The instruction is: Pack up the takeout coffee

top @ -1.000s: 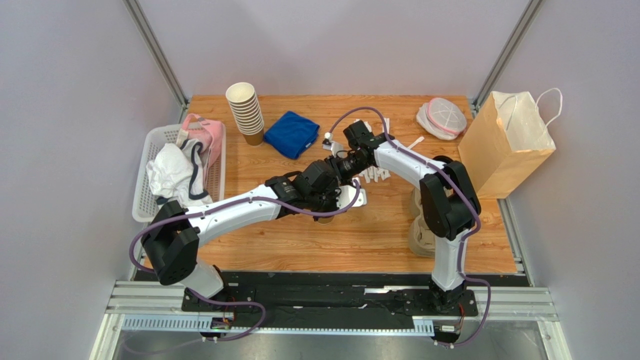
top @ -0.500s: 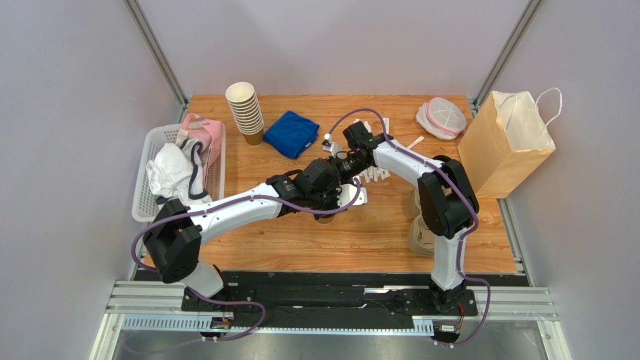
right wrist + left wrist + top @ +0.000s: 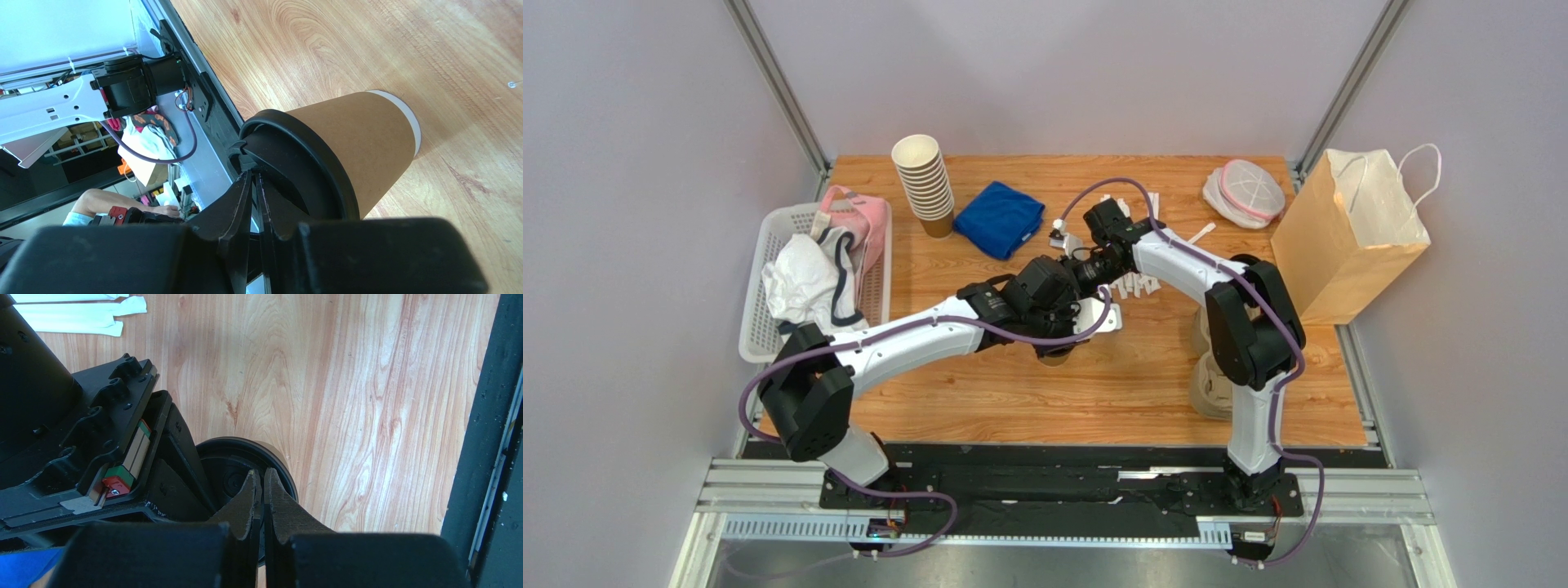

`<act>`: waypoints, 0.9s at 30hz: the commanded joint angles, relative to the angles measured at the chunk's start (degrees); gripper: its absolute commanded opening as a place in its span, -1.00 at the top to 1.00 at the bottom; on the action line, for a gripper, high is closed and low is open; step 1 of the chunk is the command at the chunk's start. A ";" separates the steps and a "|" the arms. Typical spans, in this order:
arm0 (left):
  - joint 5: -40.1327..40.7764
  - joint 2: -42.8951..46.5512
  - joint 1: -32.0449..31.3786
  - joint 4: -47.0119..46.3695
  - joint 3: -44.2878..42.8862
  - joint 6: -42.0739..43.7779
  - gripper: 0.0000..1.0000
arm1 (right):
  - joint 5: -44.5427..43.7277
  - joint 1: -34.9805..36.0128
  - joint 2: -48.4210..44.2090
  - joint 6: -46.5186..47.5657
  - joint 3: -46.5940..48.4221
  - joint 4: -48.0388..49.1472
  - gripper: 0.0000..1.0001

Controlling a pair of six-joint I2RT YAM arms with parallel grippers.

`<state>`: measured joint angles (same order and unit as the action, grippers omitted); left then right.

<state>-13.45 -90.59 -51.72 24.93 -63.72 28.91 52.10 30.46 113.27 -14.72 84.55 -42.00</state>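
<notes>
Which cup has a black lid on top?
The lone brown cup standing by itself wears the black lid. The stacked cups at the back left are open on top, showing cream rims.

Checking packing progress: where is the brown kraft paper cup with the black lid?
Top view: the cup sits mid-table under the left gripper, right gripper at its lid.

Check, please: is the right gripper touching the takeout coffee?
Touching. The right wrist view shows the right gripper touching the black lid of the takeout coffee.
</notes>
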 commanded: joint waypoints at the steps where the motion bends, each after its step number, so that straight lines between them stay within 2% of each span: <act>1: 0.63 -7.51 1.27 15.93 4.32 1.07 0.92 | -4.12 1.18 0.90 1.89 1.66 0.87 0.64; 5: -1.92 -3.46 1.36 18.57 0.45 -0.51 0.74 | -1.39 1.18 -1.30 1.27 4.21 0.43 0.56; 7: -2.36 -1.79 1.36 19.19 -1.40 -0.95 0.59 | 0.01 1.18 -2.44 0.75 5.00 0.34 0.50; 13: -2.19 0.23 1.45 20.95 -4.74 -2.10 0.42 | 1.87 1.01 -4.11 -0.13 7.03 0.08 0.34; 18: -4.12 5.06 2.50 21.74 -7.64 -4.99 0.18 | 1.96 -1.00 -5.95 0.31 10.45 -2.29 0.24; 22: -7.11 7.96 6.63 21.48 -8.96 -10.17 0.12 | -1.02 -3.73 -9.55 0.22 8.44 -2.91 0.23; 27: -10.36 10.43 13.82 19.90 -7.47 -15.28 0.09 | -6.38 -5.23 -14.74 1.53 1.06 -3.18 0.20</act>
<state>-20.12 -83.26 -42.33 45.10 -70.00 19.62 50.37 26.09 103.42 -14.66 89.86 -43.83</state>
